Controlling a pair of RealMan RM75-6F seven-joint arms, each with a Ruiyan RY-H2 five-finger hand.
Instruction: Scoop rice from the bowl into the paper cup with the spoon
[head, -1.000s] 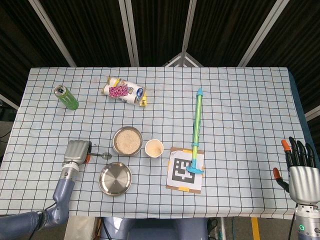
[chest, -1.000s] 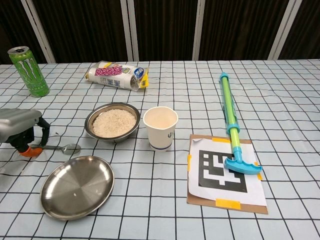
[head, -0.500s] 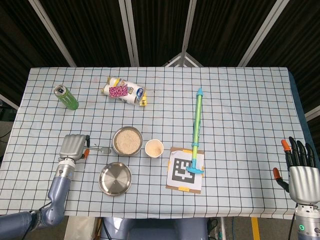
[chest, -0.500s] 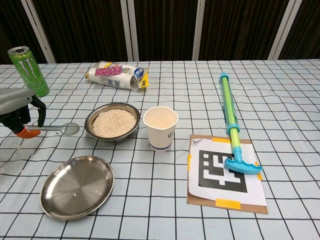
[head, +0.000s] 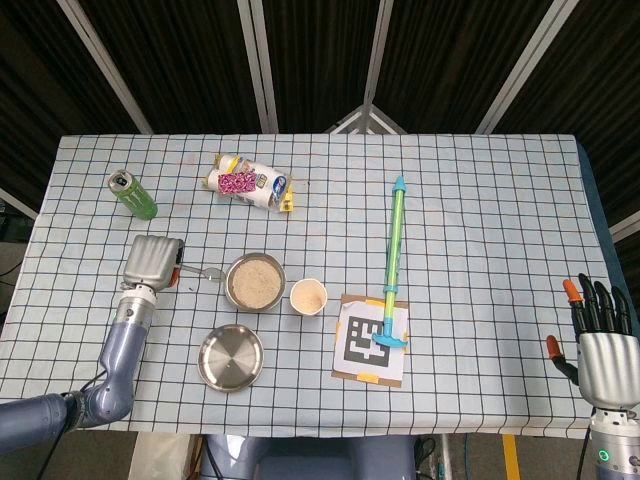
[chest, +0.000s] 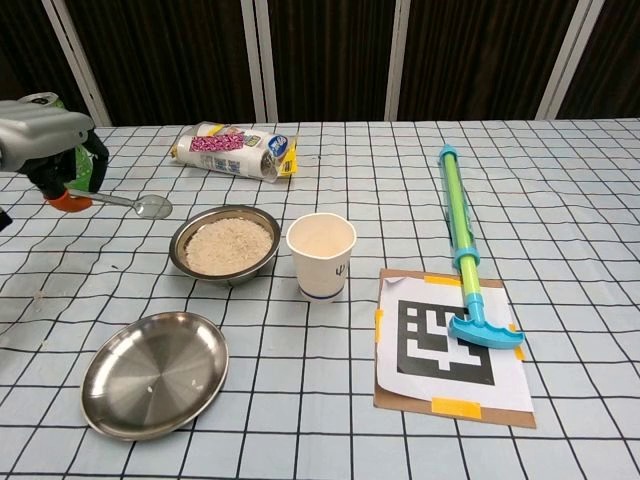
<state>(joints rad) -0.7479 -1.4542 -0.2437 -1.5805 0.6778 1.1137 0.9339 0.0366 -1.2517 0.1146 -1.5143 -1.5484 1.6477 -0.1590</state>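
Left hand (chest: 40, 135) grasping metal spoon (chest: 135, 204) beside steel rice bowl (chest: 224, 243), white paper cup (chest: 321, 255), right hand (head: 598, 345) released near the surface's (head: 480, 200) right edge

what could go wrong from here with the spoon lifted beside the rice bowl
The left hand holds the metal spoon by the very end of its handle, so it may twist when dug into the steel bowl of rice. The white paper cup stands close beside the bowl and looks light; a passing spoon might tip it.

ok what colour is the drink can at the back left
Green tall drink can with a silver top, clearest in the head view.
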